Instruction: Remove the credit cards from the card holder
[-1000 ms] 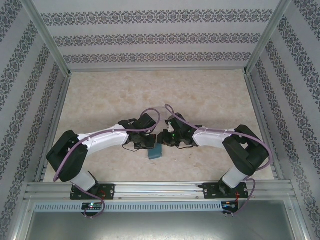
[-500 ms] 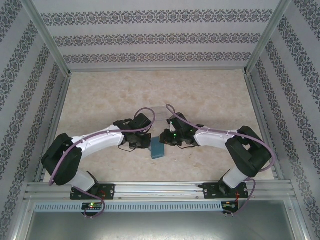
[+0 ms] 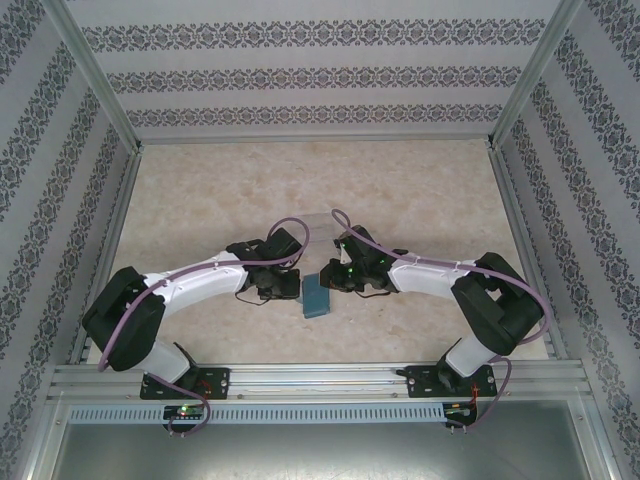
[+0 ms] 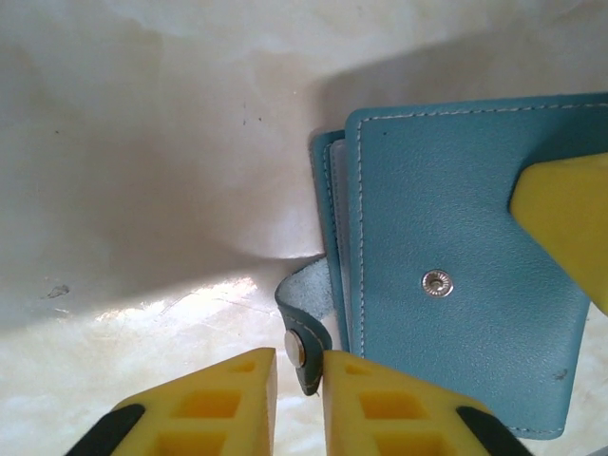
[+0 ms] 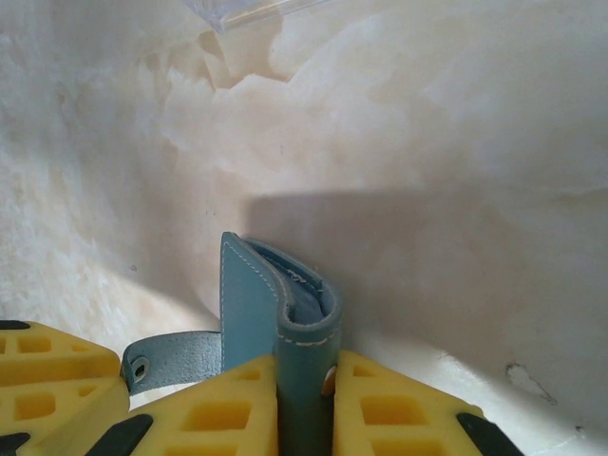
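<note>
Between the two hands, a little toward 6 o'clock from the table's [image 3: 420,190] middle, sits the card holder [image 3: 315,297], its two teal panels folded almost shut. In the left wrist view a pale grey layer [image 4: 340,228] shows between the panels along their open edge; whether it is the credit cards or the lining cannot be told. A metal snap stud [image 4: 437,282] sits on the outer panel.

The left hand [image 4: 299,380] comes in from the holder's 9 o'clock, forearm low and reaching inward. Its yellow fingers are nearly together, slightly open at the side tab [image 4: 306,323] near the tab's own snap. The right hand [image 5: 304,408] comes in from 3 o'clock and is clamped on the holder, one finger on each outer panel.

A clear thin piece [image 3: 320,222] lies on the table at 12 o'clock from the hands.
</note>
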Controlling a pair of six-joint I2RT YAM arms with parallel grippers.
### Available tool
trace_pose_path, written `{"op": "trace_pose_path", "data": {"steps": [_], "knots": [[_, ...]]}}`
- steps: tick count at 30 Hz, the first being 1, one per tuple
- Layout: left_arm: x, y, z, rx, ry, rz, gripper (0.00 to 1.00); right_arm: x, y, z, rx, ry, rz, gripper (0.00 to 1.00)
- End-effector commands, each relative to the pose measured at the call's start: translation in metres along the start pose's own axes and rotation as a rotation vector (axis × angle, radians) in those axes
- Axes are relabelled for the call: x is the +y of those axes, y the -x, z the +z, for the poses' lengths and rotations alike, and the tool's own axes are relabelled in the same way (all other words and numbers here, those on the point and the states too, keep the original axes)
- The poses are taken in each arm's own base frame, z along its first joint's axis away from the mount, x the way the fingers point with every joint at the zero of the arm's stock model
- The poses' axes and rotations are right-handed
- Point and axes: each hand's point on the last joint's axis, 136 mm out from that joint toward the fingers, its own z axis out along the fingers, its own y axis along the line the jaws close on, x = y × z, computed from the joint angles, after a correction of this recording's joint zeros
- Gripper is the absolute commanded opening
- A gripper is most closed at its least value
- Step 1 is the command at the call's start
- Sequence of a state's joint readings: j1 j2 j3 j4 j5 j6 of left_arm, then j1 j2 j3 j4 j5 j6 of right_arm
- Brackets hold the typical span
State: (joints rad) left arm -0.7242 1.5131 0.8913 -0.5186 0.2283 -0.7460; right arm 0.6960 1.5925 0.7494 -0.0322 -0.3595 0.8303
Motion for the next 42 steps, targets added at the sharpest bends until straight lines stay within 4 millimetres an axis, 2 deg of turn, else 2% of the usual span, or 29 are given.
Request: {"op": "trace_pose_path", "data": {"steps": [1, 5, 9, 13, 20, 24, 30, 40, 42], "knots": [[0.006, 0.0, 0.006, 0.005, 0.01, -0.024, 0.23, -0.025, -0.006, -0.003, 0.009, -0.104, 0.003, 0.17], [0.009, -0.002, 0.011, 0.015, 0.018, -0.028, 0.27, -0.026, -0.007, -0.003, 0.01, -0.108, 0.003, 0.18], [0.009, -0.001, 0.014, 0.018, 0.02, -0.029, 0.19, -0.032, -0.008, -0.007, 0.014, -0.174, -0.028, 0.23], [0.011, -0.002, 0.016, 0.018, 0.024, -0.032, 0.12, -0.035, -0.007, -0.016, 0.015, -0.254, -0.072, 0.33], [0.016, -0.005, 0.018, 0.012, 0.015, -0.049, 0.08, -0.033, -0.006, -0.037, 0.019, -0.392, -0.136, 0.47], [0.016, -0.007, 0.019, 0.01, -0.026, -0.072, 0.07, -0.026, -0.007, -0.042, 0.023, -0.428, -0.141, 0.54], [0.017, -0.011, 0.023, 0.011, -0.104, -0.115, 0.06, -0.011, -0.01, -0.037, 0.024, -0.44, -0.155, 0.62], [0.013, -0.016, 0.03, 0.022, -0.212, -0.16, 0.06, -0.012, -0.014, -0.03, 0.04, -0.539, -0.159, 0.68], [0.012, -0.016, 0.031, 0.02, -0.236, -0.165, 0.05, -0.01, -0.012, -0.031, 0.035, -0.549, -0.16, 0.74]]}}
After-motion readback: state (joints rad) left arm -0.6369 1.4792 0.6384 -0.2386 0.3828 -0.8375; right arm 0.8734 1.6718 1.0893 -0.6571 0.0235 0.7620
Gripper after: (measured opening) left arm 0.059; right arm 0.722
